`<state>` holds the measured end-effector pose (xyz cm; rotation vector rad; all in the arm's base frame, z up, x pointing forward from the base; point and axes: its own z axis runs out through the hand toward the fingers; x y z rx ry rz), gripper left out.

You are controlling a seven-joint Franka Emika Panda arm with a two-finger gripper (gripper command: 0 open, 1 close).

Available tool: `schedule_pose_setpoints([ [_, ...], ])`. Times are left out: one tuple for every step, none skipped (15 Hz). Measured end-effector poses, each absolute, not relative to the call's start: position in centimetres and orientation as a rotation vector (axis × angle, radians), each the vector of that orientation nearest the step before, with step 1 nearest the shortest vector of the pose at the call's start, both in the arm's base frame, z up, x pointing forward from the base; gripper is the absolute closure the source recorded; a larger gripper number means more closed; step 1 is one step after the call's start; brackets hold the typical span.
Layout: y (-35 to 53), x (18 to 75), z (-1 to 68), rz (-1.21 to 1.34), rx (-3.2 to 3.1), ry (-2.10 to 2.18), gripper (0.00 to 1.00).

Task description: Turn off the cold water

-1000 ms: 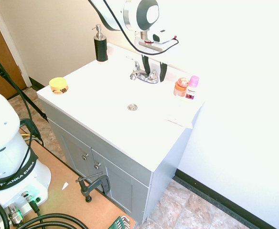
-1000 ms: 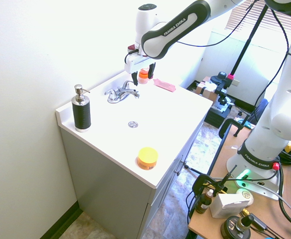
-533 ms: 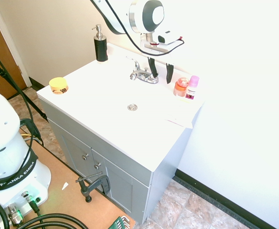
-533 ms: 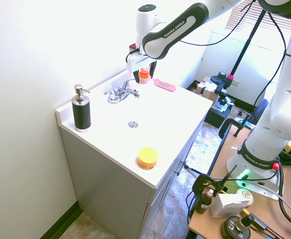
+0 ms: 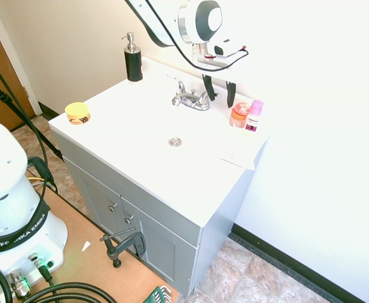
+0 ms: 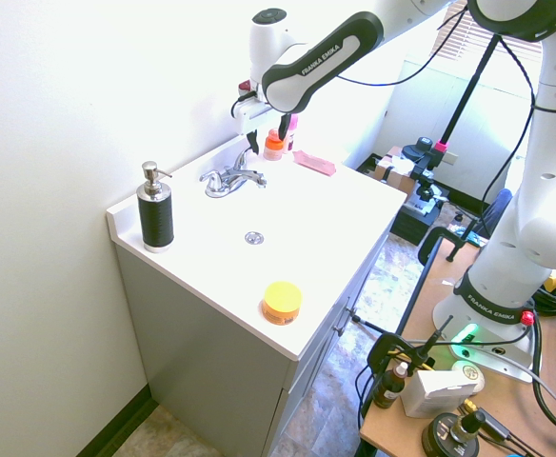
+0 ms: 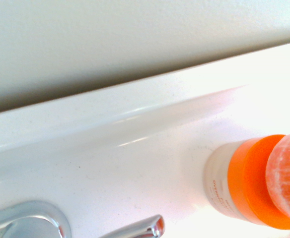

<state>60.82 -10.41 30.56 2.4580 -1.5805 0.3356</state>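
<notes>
White bathroom worktop (image 5: 137, 145) on a grey cabinet (image 5: 153, 221), pale wall behind; hand (image 5: 222, 102) hanging over the back edge, its two dark fingers (image 5: 231, 95) well parted and nothing gripped between them. Chief risk, as I judge it: the wrong lever. Small shiny chrome basin faucet (image 6: 226, 181) has two levers much alike, no hot or cold mark legible, no stream visible to confirm a result. Near chrome lever (image 7: 135, 230) lies just beside the hand; far chrome lever (image 6: 210, 178) is on the side away from it, beyond the spout. Second risk: crowding. Clear jar with an orange lid (image 6: 274, 145) stands close by the hand, on the side opposite the faucet, a pink-capped bottle (image 5: 254, 115) just beyond it; a low swing or a wide finger could topple either. Third: height. Tips too high would skim over the smooth lever, too low would press on the worktop; a push off-line could slip on chrome or jam against the spout. Contact between finger and lever: cannot tell. Black soap pump bottle (image 6: 155, 209) is well apart from the hand, past the faucet, little threat. Task's tap, then: below the hand and just to one side, near lever closest. Likely step in hand, lining up on that lever; next move probably calls for a small descent, then a sideways push, keeping off the jar.
</notes>
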Motion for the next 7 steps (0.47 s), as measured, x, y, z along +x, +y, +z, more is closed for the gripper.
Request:
schedule_pose_setpoints([
  [-10.0,60.8,31.0,0.312,2.487,-1.586,0.00],
  [-9.5,60.6,31.8,0.287,2.522,-1.583,0.00],
  [-8.7,60.0,32.9,0.263,2.560,-1.577,0.00],
  [-7.8,59.0,34.0,0.235,2.597,-1.574,0.00],
  [-6.8,57.7,35.0,0.197,2.635,-1.569,0.00],
  [-5.7,56.1,35.7,0.162,2.676,-1.557,0.00],
  [-4.6,54.4,36.3,0.121,2.714,-1.540,0.00],
])
